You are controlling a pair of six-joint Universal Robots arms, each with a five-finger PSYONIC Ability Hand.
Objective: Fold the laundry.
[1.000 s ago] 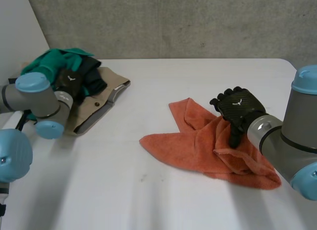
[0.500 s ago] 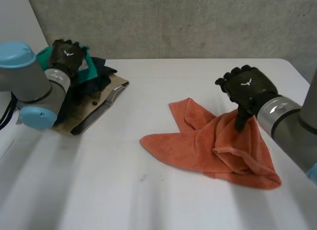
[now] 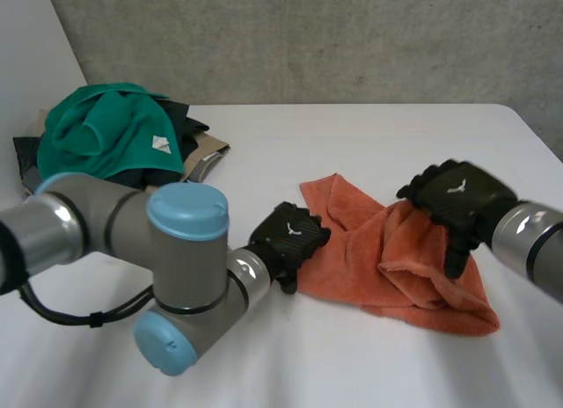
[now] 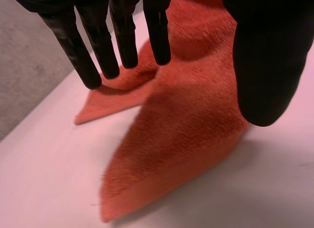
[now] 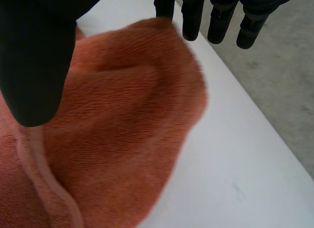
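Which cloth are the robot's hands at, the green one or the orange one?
The orange towel, lying crumpled mid-table; the green cloth tops the far pile.

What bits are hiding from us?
Head view: the left hand covers the orange towel corner beneath it.
Head view: the right hand hides the towel edge under it.
Head view: the green cloth covers most of the dark and beige clothes beneath.
Right wrist view: the edge crops the towel.

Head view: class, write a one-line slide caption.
The left robot hand at one end of the towel, the right robot hand at the other; clothes pile nearby.
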